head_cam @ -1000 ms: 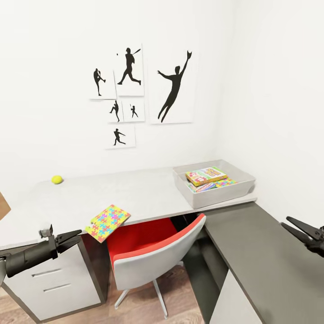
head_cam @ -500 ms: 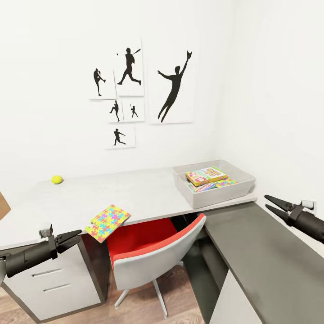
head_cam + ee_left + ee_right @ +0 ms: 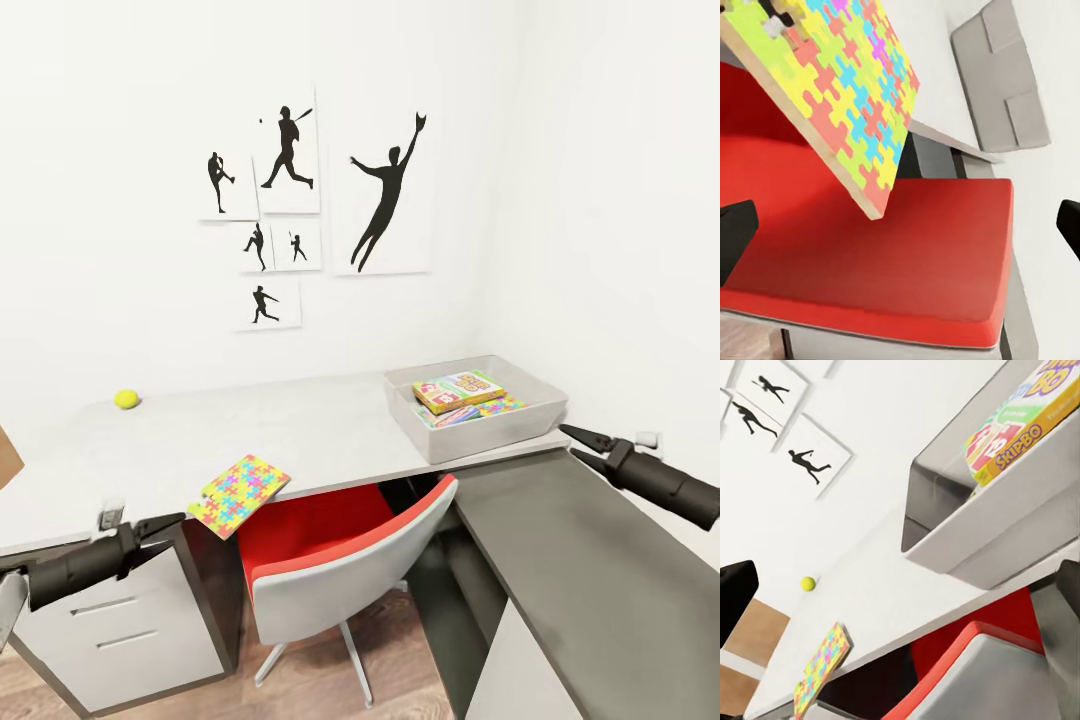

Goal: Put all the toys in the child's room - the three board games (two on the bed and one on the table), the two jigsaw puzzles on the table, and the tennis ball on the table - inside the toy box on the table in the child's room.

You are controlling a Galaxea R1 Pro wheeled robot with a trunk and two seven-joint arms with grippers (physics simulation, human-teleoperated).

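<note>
**Toys half-packed at corner desk**

Seen from head cam: grey toy box [image 3: 540,418] at far right end of white table [image 3: 330,430], approx 4 o'clock, w/ yellow board game [image 3: 458,391] lying on top of other colourful toys inside. Jigsaw puzzle [image 3: 240,494] lay flat at front table edge, approx 7 o'clock, one corner overhanging above red chair [image 3: 345,560]. Tennis ball [image 3: 126,399] sat alone near back wall, far left, well apart from box. Left gripper [image 3: 168,524] hovered at 8 o'clock, just beside puzzle, fingers spread & nothing between them. Right gripper [image 3: 580,447] hung at 3 o'clock, near box's front corner over dark side desk [image 3: 590,590], fingers parted, empty. Silhouette posters [image 3: 300,200] on wall above.
</note>
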